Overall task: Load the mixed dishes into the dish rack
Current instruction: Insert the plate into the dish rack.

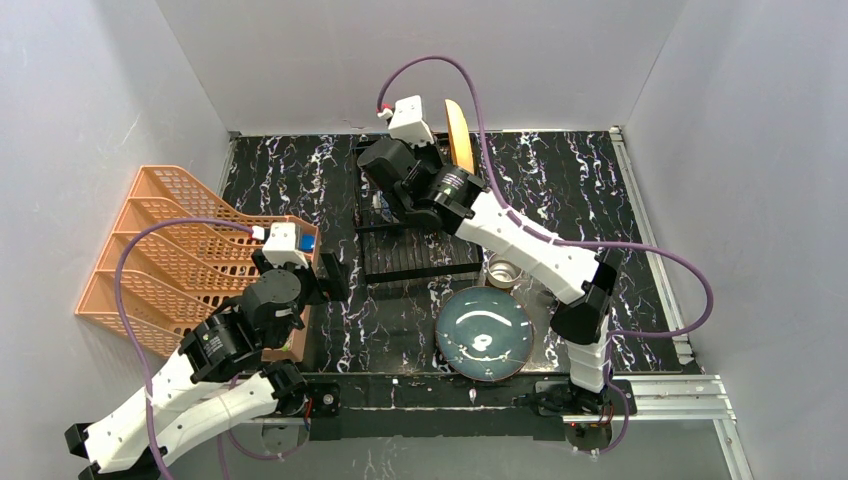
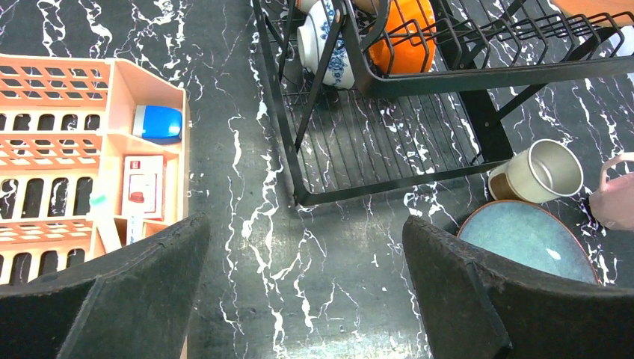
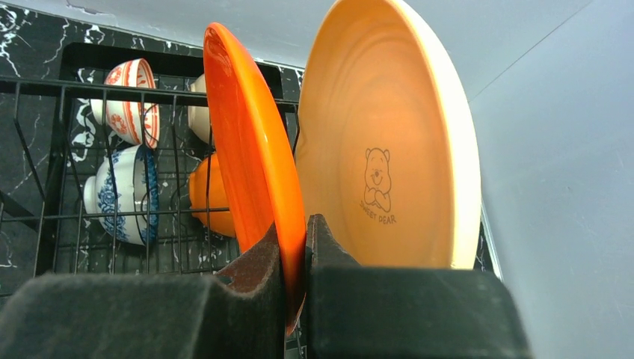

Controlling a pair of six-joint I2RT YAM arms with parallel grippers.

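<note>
My right gripper [image 3: 293,232] is shut on the rim of a red-orange plate [image 3: 247,134] and holds it upright over the black wire dish rack [image 1: 420,262], next to a yellow plate [image 3: 389,134] standing in the slots. A red floral bowl [image 3: 131,101], a blue-patterned bowl [image 3: 119,194], a white bowl [image 3: 198,112] and an orange bowl [image 3: 205,194] sit in the rack. A grey-green plate [image 1: 485,332], a steel cup [image 1: 503,270] and a pink mug [image 2: 617,202] rest on the table in front of the rack. My left gripper [image 2: 306,224] is open and empty above the table near the rack's front left corner.
An orange plastic lattice rack [image 1: 160,250] stands at the left, with a blue item [image 2: 158,122] and a small red-and-white box [image 2: 143,185] in its compartments. Grey walls enclose the black marbled table [image 1: 560,180]. The right arm reaches over the cup and the mug.
</note>
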